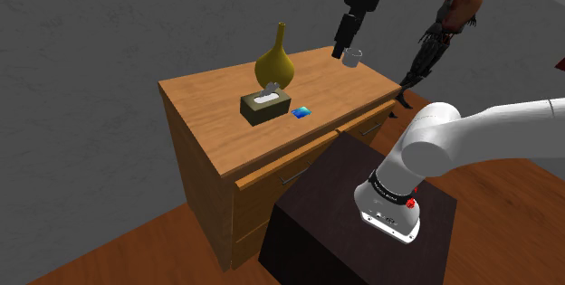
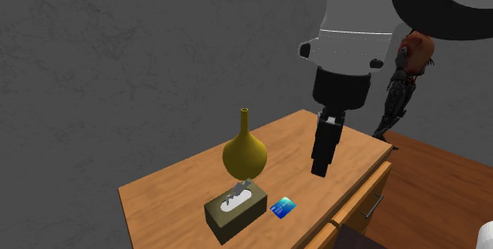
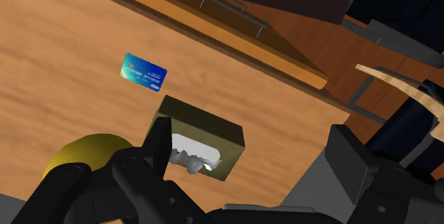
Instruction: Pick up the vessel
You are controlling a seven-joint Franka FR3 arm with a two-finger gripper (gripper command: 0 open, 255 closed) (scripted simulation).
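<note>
Mustard-yellow vessel (image 1: 274, 66), glossy, with a round bulb-shaped belly narrowing to a thin upright neck and a small open mouth; material unclear. Stands upright on the wooden dresser (image 1: 208, 120), toward the back of its top. Olive tissue box (image 1: 264, 107) sits just beside it at 6 o'clock in the shoulder view, close enough that I cannot tell if they touch, with white tissue poking from its slot. Small blue card (image 1: 301, 112) lies flat at 3 o'clock of the box, near but apart. Black gripper (image 1: 349, 54) hangs above the dresser top at 2 o'clock of the vessel in the shoulder view, well clear of it, fingers pointing down. Second exterior view: gripper (image 2: 320, 168) at 3 o'clock of the vessel (image 2: 244, 156), box (image 2: 235, 208) at 6 o'clock, card (image 2: 283, 205) beside the box. Wrist view: the fingers stand apart, nothing clasped in the gripper (image 3: 250, 134); box (image 3: 206, 134) seen between them, the vessel's yellow belly (image 3: 82, 155) outside the gap beside one finger, card (image 3: 143, 72) beyond the box
</note>
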